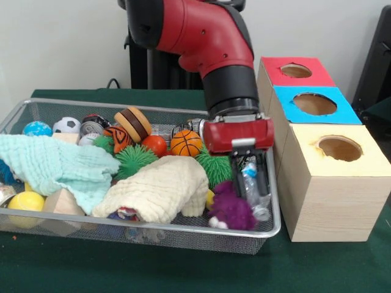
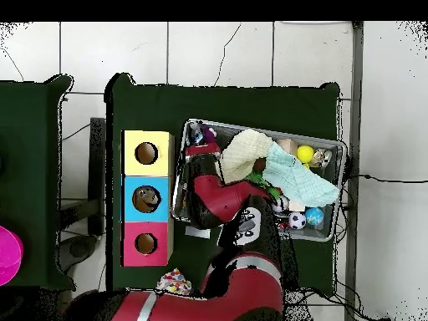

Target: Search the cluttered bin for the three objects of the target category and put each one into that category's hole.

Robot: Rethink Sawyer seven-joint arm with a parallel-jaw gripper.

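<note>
My gripper (image 1: 252, 190) reaches down into the right end of the wire mesh bin (image 1: 276, 227). Its black fingers (image 1: 239, 180) are shut on a small clear plastic bottle (image 1: 259, 206), which hangs tilted just beside a purple plush toy (image 1: 232, 209). To the right of the bin stand three wooden boxes with holes: red-topped (image 1: 296, 71), blue-topped (image 1: 314, 104) and yellow-topped (image 1: 339, 148). In the overhead view the gripper and the bottle can be seen; the boxes (image 2: 146, 199) sit left of the bin (image 2: 251, 125).
The bin also holds a cream towel (image 1: 162, 189), a mint cloth (image 1: 61, 165), a basketball (image 1: 186, 143), green spiky balls (image 1: 134, 160), a burger toy (image 1: 134, 124), a soccer ball (image 1: 66, 125) and a yellow ball (image 1: 25, 201). The bin's right wall lies close to the gripper.
</note>
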